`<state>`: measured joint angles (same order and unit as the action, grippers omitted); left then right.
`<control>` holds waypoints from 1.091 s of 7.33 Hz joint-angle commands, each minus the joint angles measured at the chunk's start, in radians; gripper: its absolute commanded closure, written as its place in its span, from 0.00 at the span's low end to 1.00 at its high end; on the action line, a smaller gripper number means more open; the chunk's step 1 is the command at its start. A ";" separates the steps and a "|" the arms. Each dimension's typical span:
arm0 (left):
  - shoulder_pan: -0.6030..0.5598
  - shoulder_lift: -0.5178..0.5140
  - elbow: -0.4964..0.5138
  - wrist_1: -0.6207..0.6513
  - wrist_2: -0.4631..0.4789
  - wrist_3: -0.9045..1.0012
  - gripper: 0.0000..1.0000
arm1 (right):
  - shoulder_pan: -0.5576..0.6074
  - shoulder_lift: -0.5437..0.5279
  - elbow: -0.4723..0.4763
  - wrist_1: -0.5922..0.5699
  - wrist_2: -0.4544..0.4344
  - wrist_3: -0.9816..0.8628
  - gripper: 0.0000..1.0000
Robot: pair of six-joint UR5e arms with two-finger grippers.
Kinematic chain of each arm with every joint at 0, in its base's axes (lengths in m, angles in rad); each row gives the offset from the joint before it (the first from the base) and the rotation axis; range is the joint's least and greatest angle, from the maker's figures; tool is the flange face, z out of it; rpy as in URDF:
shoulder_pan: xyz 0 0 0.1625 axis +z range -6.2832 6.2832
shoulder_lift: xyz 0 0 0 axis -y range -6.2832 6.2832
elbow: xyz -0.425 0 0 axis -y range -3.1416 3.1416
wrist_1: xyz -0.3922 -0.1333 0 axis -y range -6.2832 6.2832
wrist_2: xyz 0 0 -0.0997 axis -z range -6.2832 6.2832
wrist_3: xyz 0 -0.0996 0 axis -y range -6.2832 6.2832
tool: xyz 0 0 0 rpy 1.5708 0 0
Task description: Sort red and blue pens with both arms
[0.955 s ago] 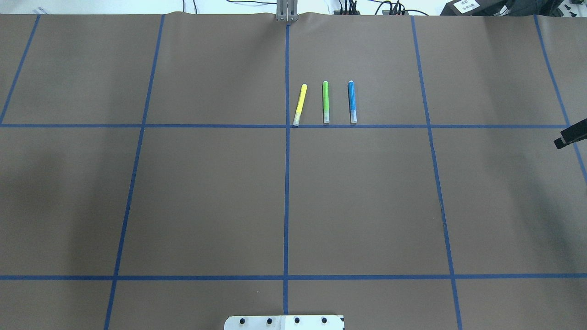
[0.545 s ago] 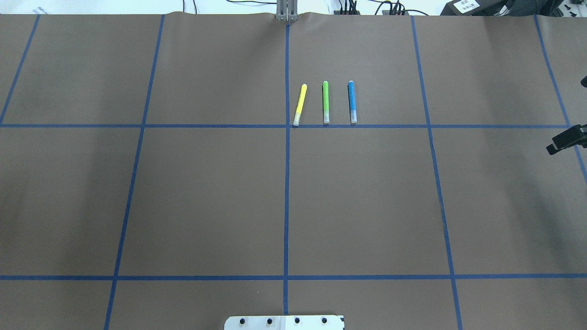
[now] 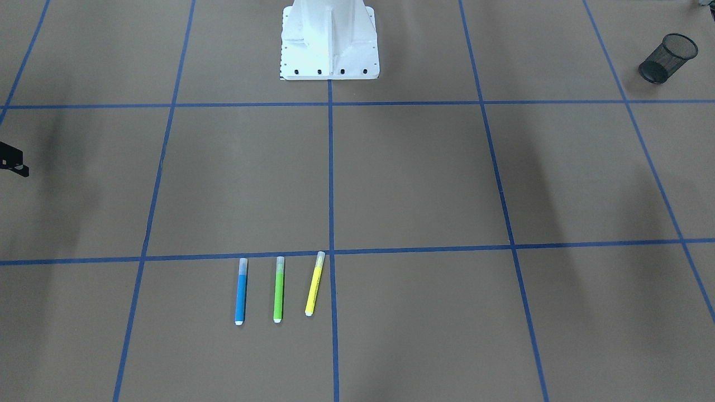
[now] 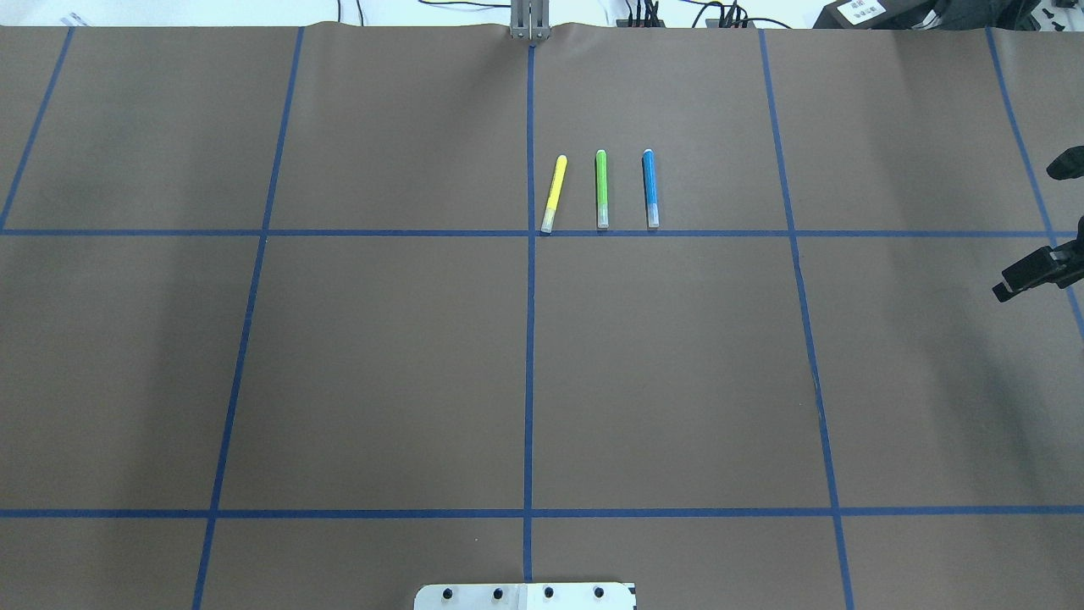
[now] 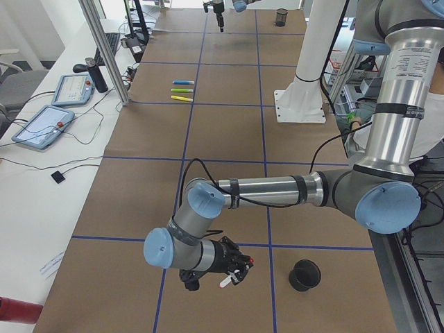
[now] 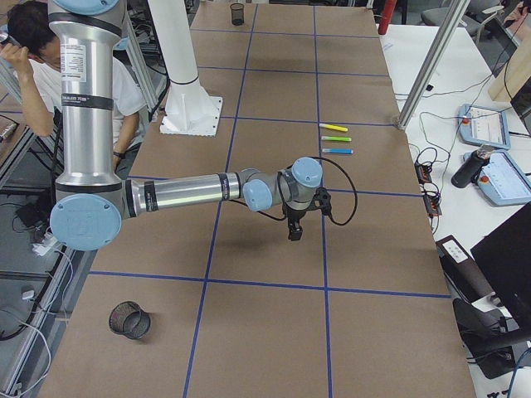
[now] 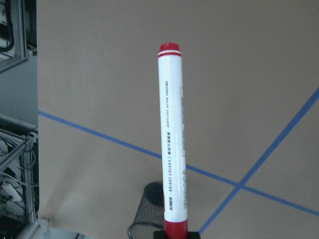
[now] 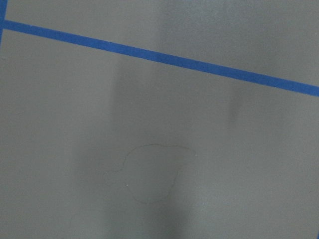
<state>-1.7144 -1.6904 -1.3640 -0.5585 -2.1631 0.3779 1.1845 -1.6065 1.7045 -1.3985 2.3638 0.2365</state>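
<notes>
The red pen, white-barrelled with a red cap, is clamped in my left gripper, which hangs high over the table just left of a black mesh cup. Far from it, the blue pen lies flat on the brown table cover, also seen as the blue pen. My right gripper points down above the table, well to the right of the blue pen. Only black parts of the right gripper show at the overhead view's right edge. That gripper is open.
A green pen and a yellow pen lie beside the blue one. A second mesh cup stands at the right end. The white pedestal stands at the near edge. A person sits behind the robot.
The right gripper's black parts have come further into the overhead view from the right edge, shifting left and down. The three pens have not moved.
</notes>
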 commanded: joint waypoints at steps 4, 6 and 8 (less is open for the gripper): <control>-0.013 0.210 -0.012 0.133 -0.026 0.136 1.00 | -0.045 0.005 -0.023 0.003 0.023 0.000 0.00; -0.020 0.245 -0.081 0.211 -0.027 0.142 1.00 | -0.048 0.005 -0.026 0.001 0.022 0.000 0.00; -0.024 0.310 -0.144 0.246 -0.027 0.171 1.00 | -0.054 0.005 -0.028 0.001 0.022 0.000 0.00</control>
<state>-1.7358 -1.4158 -1.4724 -0.3333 -2.1905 0.5378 1.1337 -1.6015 1.6775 -1.3974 2.3855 0.2362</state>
